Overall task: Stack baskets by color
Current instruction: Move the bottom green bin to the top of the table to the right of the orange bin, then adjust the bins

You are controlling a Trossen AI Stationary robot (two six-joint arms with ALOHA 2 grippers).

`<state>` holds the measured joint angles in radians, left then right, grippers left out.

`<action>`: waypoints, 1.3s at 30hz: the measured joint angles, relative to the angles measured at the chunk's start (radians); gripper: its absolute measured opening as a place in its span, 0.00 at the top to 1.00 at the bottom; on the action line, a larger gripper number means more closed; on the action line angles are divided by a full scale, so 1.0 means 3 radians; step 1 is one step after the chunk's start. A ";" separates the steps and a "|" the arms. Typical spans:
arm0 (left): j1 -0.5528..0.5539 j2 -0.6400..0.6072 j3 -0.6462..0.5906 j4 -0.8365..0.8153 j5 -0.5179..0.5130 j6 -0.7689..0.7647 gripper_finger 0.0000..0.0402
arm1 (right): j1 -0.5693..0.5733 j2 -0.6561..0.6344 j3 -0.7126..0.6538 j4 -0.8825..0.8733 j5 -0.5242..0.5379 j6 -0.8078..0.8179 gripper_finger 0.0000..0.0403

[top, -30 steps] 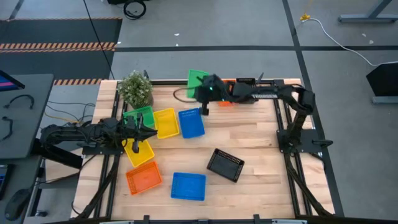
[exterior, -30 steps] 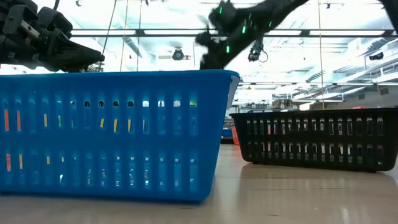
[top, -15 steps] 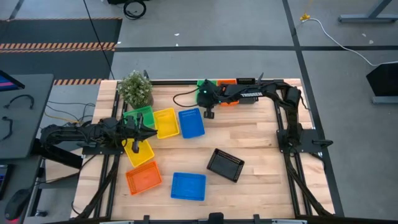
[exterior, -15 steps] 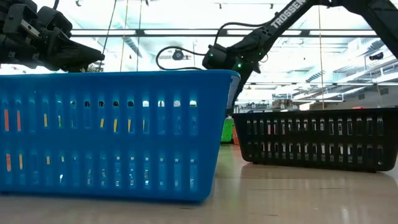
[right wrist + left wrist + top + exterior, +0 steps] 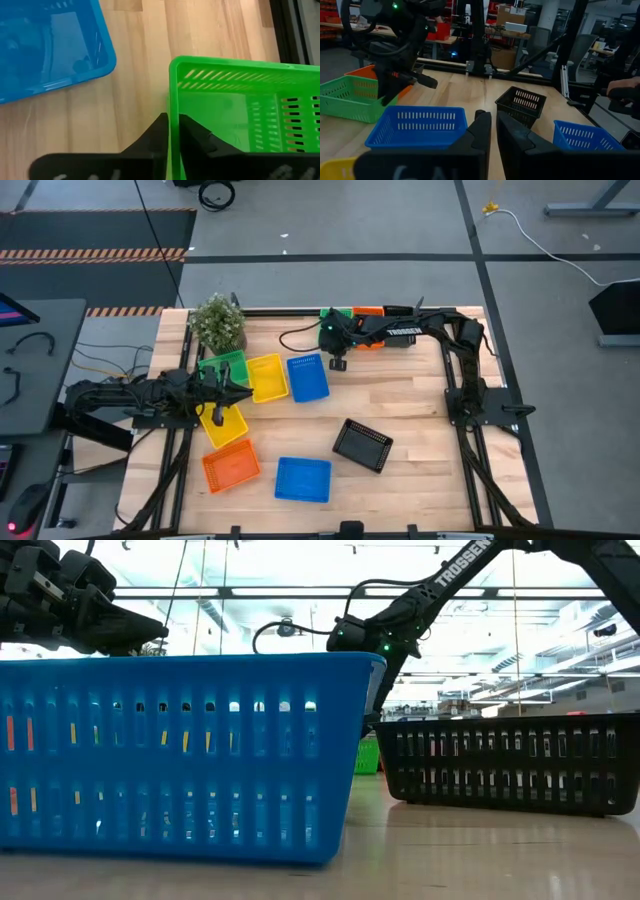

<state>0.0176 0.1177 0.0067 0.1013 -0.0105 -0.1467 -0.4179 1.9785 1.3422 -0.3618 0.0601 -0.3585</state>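
Overhead, two blue baskets (image 5: 307, 377), two green (image 5: 224, 366), seemingly two black (image 5: 362, 445).

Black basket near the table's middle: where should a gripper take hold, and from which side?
Probably by one long wall's top rim, coming down from above. The black basket sits upright and open-topped, turned askew on the table, apart from its neighbours, so a finger can go inside the thin perforated wall and one outside. The wrist would need turning to match its angle.
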 joint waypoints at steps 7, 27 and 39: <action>0.0000 0.0000 0.0000 -0.0001 0.0000 0.0000 0.92 | -0.0003 -0.0032 0.0000 -0.0030 0.0004 0.0002 0.74; -0.0001 0.0000 -0.0001 -0.0003 0.0000 0.0000 0.91 | -0.1056 -0.0834 -0.0046 -0.1439 0.0606 0.1229 0.98; 0.0000 0.0000 -0.0001 -0.0003 0.0001 0.0001 0.93 | -0.1442 -0.0818 -0.0685 -0.1060 0.0359 0.1438 0.98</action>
<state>0.0175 0.1177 0.0065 0.1005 -0.0101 -0.1465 -0.8506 1.7332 1.1368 -0.6797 0.1676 0.0728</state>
